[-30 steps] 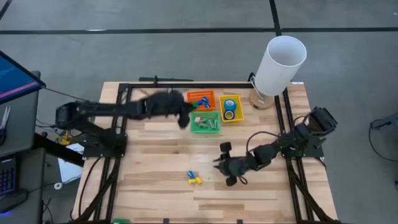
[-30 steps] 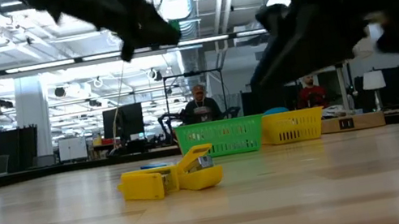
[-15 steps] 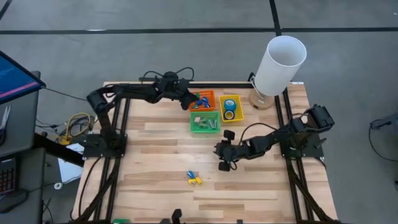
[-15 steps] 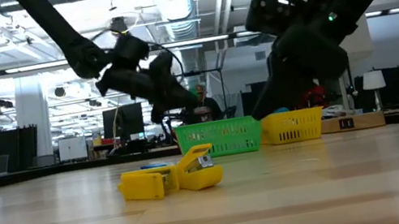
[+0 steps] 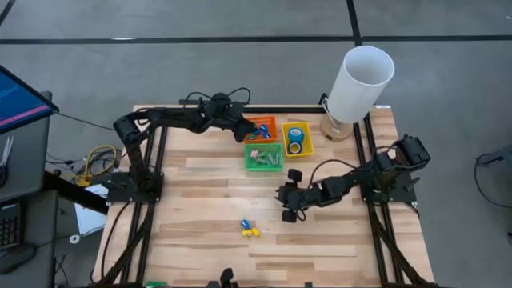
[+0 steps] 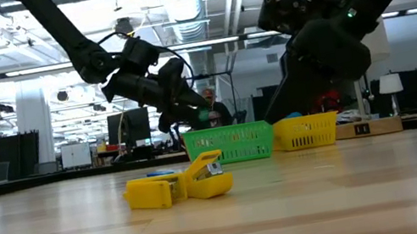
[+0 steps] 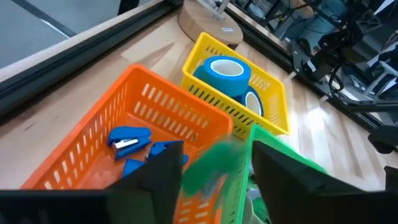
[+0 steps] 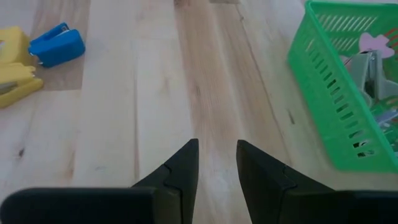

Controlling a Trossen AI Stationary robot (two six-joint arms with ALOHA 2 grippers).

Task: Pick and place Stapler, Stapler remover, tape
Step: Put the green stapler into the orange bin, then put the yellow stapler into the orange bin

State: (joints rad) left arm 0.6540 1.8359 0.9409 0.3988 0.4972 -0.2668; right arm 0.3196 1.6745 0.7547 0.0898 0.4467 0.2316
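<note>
My left gripper hangs open over the orange basket, beside the wall it shares with the green basket. A small green thing shows blurred between its fingers. Blue staplers lie in the orange basket. Two blue tape rolls sit in the yellow basket. A yellow stapler and a blue stapler lie on the table's near middle. My right gripper hovers over bare wood with a narrow gap and nothing in it. My left gripper stands on either side of the small green thing, slanting down from the table's left. The thing and the fingers are both blurred. I cannot tell whether the fingers touch it.
Staple removers lie in the green basket. A tall white cylinder on a round wooden base stands at the far right corner. Black rails run along the table's sides. Bare wood lies between the baskets and the two staplers.
My left gripper has gone from the green basket's far left corner toward the far edge and down, and now hangs at the orange basket. My right gripper has shifted a little toward the far edge and has rolled about its pointing line.
</note>
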